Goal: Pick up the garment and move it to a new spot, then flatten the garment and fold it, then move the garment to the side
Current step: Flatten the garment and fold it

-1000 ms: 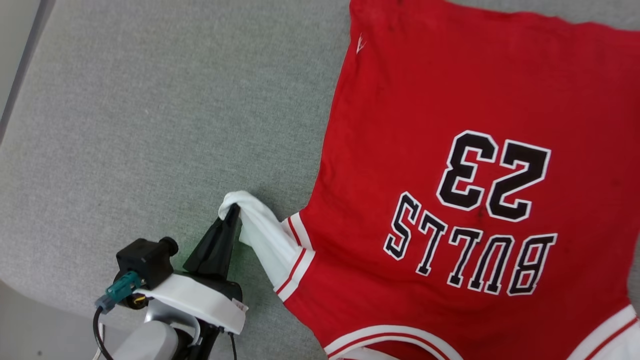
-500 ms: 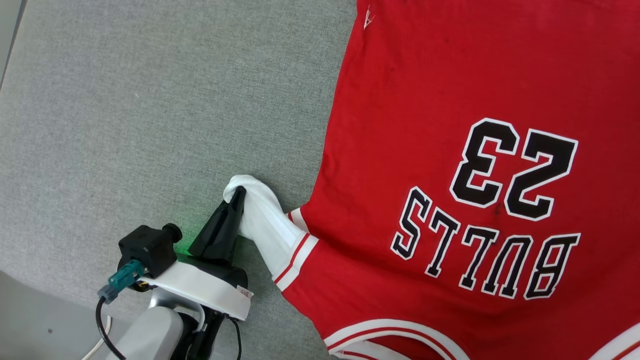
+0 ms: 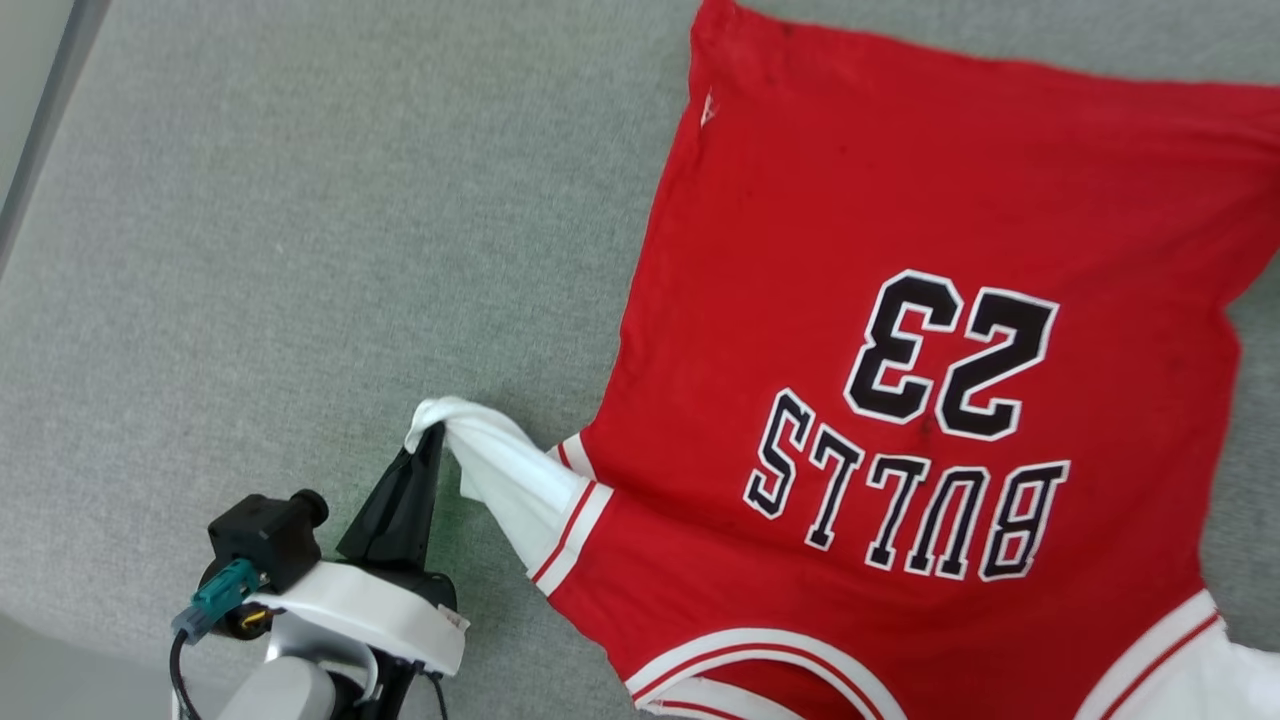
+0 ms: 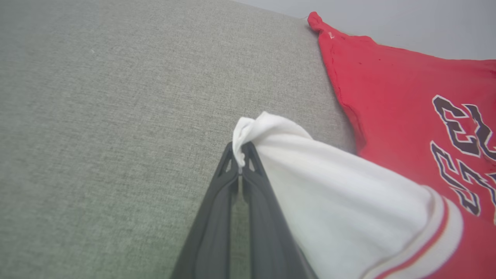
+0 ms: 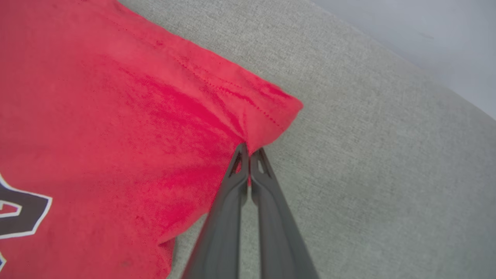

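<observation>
The garment (image 3: 900, 300) is a red T-shirt with white sleeves and black "BULLS 23" lettering, lying mostly flat on the grey fabric surface, collar toward me. My left gripper (image 3: 432, 432) is shut on the tip of its white sleeve (image 3: 505, 480), pulling it out to the left; the left wrist view shows that white sleeve (image 4: 329, 201) pinched between the left gripper (image 4: 240, 149) fingertips. In the right wrist view my right gripper (image 5: 249, 149) is shut on the garment (image 5: 116, 116) at its red side edge near a hem corner (image 5: 279, 112).
The grey fabric surface (image 3: 300, 250) stretches to the left of the shirt. Its left edge (image 3: 40, 130) runs along the upper left, with a pale floor beyond. A pale wall or floor (image 5: 426, 35) lies past the surface's far edge.
The right gripper has closed on the shirt's red edge. The camera has shifted; the left gripper still holds the sleeve tip, drawn slightly further from the shirt's body.
</observation>
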